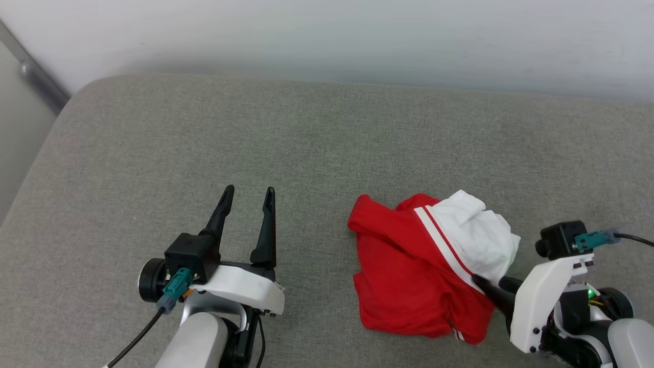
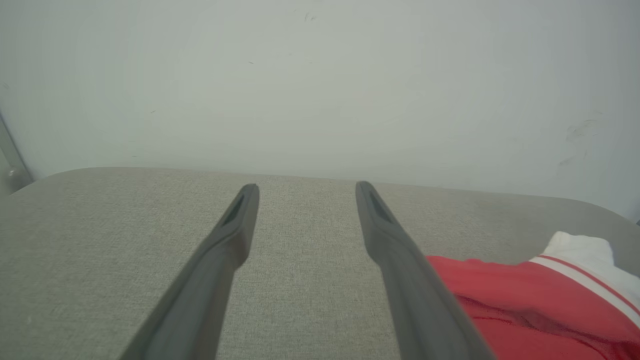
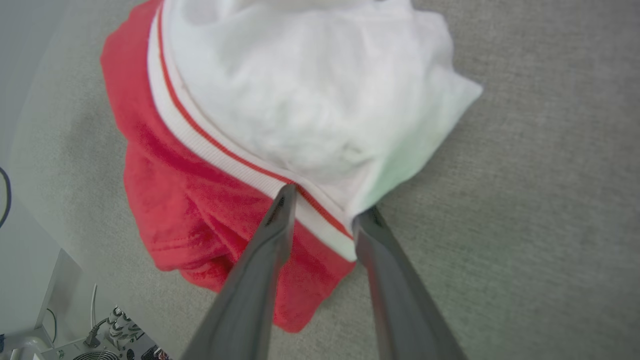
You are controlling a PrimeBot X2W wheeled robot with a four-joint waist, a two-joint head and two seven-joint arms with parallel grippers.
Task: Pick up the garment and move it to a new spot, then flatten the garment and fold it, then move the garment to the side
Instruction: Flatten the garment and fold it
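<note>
The garment (image 1: 409,266) lies crumpled on the grey cloth surface at the right, red with a white sleeve (image 1: 480,235) and red-and-white stripe trim on top. My right gripper (image 1: 488,280) is at its near right edge. In the right wrist view the right gripper (image 3: 326,204) has its two fingers on either side of the striped trim and sleeve edge of the garment (image 3: 165,190), fabric between them, a gap still showing. My left gripper (image 1: 249,190) stands open left of the garment, nothing between its fingers; the left gripper (image 2: 306,186) sees the garment (image 2: 525,295) at its lower right.
The grey cloth-covered surface (image 1: 306,143) stretches wide, with a rounded corner at the far left. A pale wall (image 1: 357,36) runs behind it. A metal rail (image 1: 36,76) slants along the left. Cables and equipment (image 3: 100,340) sit beyond the surface's edge.
</note>
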